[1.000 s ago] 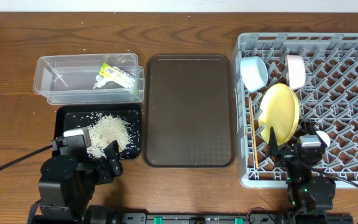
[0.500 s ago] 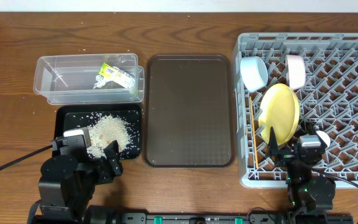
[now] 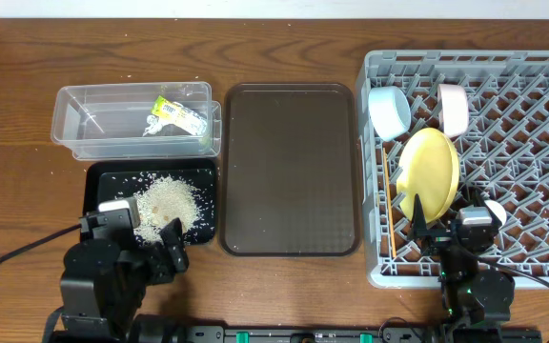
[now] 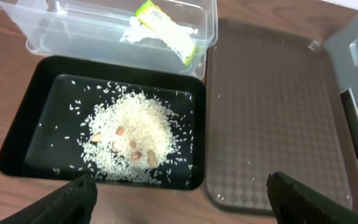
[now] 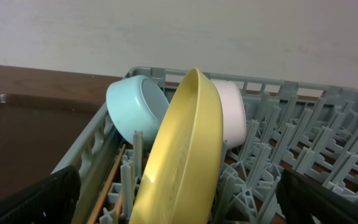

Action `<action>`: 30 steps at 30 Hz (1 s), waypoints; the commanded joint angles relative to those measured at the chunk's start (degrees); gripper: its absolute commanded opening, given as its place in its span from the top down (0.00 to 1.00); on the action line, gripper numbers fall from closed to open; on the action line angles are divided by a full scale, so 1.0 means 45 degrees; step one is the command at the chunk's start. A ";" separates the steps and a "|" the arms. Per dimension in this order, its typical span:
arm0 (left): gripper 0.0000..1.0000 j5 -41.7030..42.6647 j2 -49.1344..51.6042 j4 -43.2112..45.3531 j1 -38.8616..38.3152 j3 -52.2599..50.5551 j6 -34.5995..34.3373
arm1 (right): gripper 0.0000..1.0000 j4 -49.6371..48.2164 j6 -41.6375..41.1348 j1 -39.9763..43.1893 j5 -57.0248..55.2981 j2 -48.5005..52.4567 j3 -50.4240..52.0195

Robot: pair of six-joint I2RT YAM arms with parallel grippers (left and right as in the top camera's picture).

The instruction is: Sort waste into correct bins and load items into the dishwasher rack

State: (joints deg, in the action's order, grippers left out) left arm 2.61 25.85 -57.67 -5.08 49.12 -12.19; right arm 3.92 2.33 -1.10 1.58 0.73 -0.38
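The yellow-green wrapper [image 3: 177,114] [image 4: 166,28] lies in the clear tub [image 3: 74,143] [image 4: 104,38]. Rice scraps [image 3: 165,202] [image 4: 132,140] are piled in the black bin [image 3: 98,181] [image 4: 36,118]. The grey rack [image 3: 541,114] [image 5: 272,84] holds the yellow plate [image 3: 429,173] [image 5: 185,149] on edge, the blue bowl [image 3: 389,111] [image 5: 135,102], the white bowl [image 3: 453,108] [image 5: 232,115], a pale cup [image 3: 493,211] and the chopsticks [image 3: 390,214] [image 5: 107,186]. My left gripper [image 3: 146,238] [image 4: 179,205] is open and empty at the black bin's front edge. My right gripper [image 3: 446,233] [image 5: 179,205] is open, in front of the plate.
A flat brown tray [image 3: 291,171] [image 4: 272,112] lies between the bins and the rack. A few loose rice grains lie on the wooden table [image 3: 27,191] near the bins. A white wall runs behind the rack.
My left gripper has barely moved. The right arm and all objects have stayed put.
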 commanded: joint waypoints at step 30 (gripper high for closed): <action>0.09 -0.1394 -0.5722 1.2624 0.1039 -1.0865 0.0942 | 0.01 0.0044 -0.0024 -0.0092 0.0175 -0.0087 0.0015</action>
State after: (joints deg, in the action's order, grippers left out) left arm -3.20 0.58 1.56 -0.75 0.45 -9.93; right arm 3.90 2.33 -1.10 1.76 0.71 -0.38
